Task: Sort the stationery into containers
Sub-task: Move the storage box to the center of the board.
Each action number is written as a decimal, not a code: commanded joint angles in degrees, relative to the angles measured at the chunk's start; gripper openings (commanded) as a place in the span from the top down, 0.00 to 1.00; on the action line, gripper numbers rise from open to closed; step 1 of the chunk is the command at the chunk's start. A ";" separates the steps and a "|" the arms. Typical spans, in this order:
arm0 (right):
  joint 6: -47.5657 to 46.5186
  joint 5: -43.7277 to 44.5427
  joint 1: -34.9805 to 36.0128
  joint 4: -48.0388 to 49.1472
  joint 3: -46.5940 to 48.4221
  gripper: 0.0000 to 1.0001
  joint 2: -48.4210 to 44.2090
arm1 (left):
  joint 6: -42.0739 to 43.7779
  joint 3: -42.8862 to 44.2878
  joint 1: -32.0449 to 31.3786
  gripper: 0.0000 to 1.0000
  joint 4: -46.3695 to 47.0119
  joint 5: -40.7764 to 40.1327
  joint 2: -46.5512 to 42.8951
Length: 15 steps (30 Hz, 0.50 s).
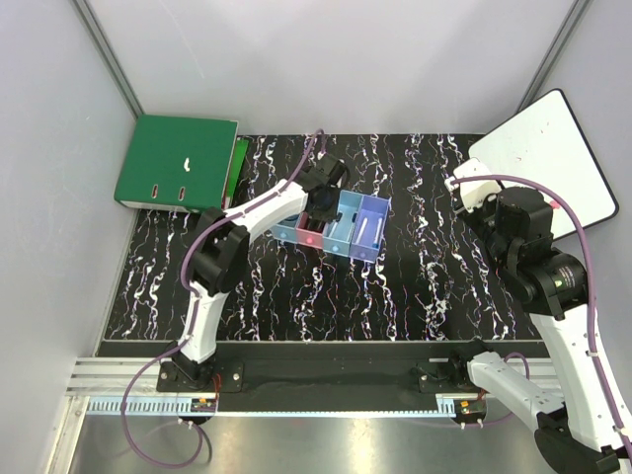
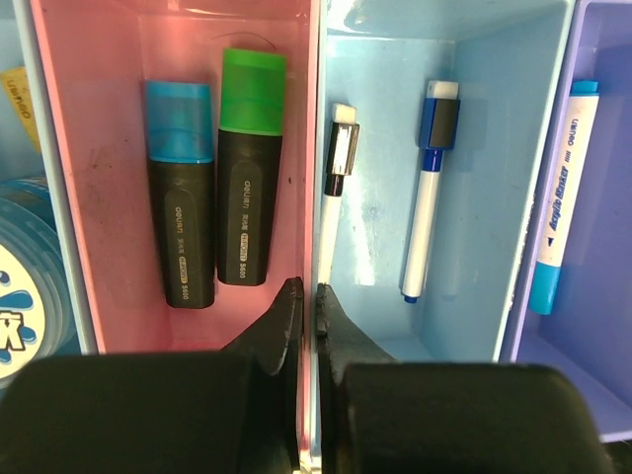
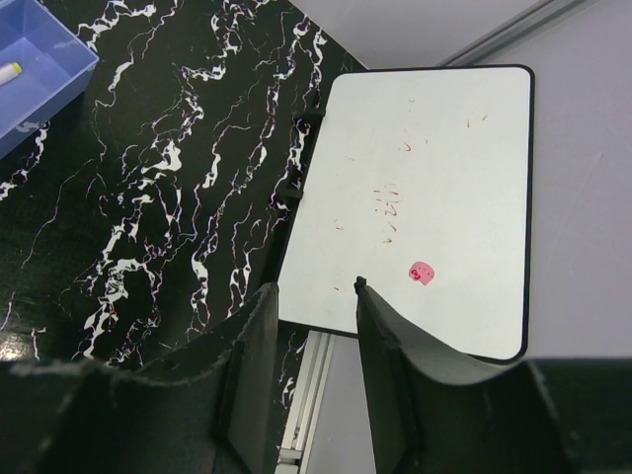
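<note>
The containers stand in a row mid-table. In the left wrist view the pink bin holds two black markers, one blue-capped and one green-capped. The light blue bin holds two thin white pens. The purple bin holds a white marker. The tape roll lies in the far-left bin. My left gripper straddles the wall between the pink and light blue bins and is shut on it. My right gripper is open and empty over the board's edge.
A green ring binder lies at the back left. A white board with a black rim leans at the back right and also shows in the right wrist view. The purple bin's corner shows top left there.
</note>
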 commanded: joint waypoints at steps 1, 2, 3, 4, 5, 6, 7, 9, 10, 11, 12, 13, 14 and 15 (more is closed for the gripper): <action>0.77 -1.09 -0.21 0.21 0.81 0.55 -0.21 | -10.02 -3.66 -2.60 1.00 -4.83 4.56 -2.72; 0.68 -1.01 -0.21 0.04 0.89 0.55 -0.13 | -10.74 -4.10 -2.95 1.00 -4.74 6.38 -2.81; 0.68 -0.92 -0.21 0.03 0.89 0.55 -0.13 | -11.70 -4.71 -3.48 1.00 -4.74 6.84 -2.90; 0.68 -0.92 -0.21 -0.05 0.89 0.55 -0.21 | -13.71 -5.07 -3.66 1.00 -4.66 7.45 -2.99; 0.59 -0.92 -0.21 -0.32 0.81 0.55 -0.13 | -14.69 -5.24 -3.92 1.00 -4.57 8.41 -2.99; 0.68 -0.74 -0.21 -0.41 0.72 0.55 -0.13 | -15.48 -5.16 -4.27 1.00 -4.48 8.94 -2.64; 0.77 -0.74 -0.21 -0.58 0.54 0.56 -0.30 | -16.88 -4.98 -4.45 1.00 -4.39 9.47 -2.55; 0.77 -0.65 -0.13 -0.85 0.02 0.56 -0.39 | -18.21 -4.98 -5.06 1.00 -4.39 10.27 -2.28; 0.85 -0.65 -0.21 -0.93 -0.16 0.55 -0.48 | -19.70 -5.16 -5.33 1.00 -4.39 10.27 -2.37; 0.86 -0.57 -0.21 -1.02 -0.42 0.55 -0.56 | -20.49 -5.51 -5.33 1.00 -4.39 11.14 -2.46; 0.94 -0.39 -0.21 -1.11 -0.42 0.55 -0.48 | -21.37 -6.55 -5.33 1.00 -3.96 11.58 -3.07; 1.03 -0.39 -0.30 -1.20 -0.60 0.56 -0.48 | -23.21 -7.17 -5.24 1.00 -3.60 12.11 -3.33; 0.94 -0.39 -0.21 -1.28 -0.86 0.55 -0.56 | -24.18 -7.88 -5.24 1.00 -3.08 12.98 -3.77; 0.94 -0.48 -0.21 -1.28 -0.95 0.56 -0.48 | -25.06 -8.58 -5.24 1.00 -2.38 13.69 -4.21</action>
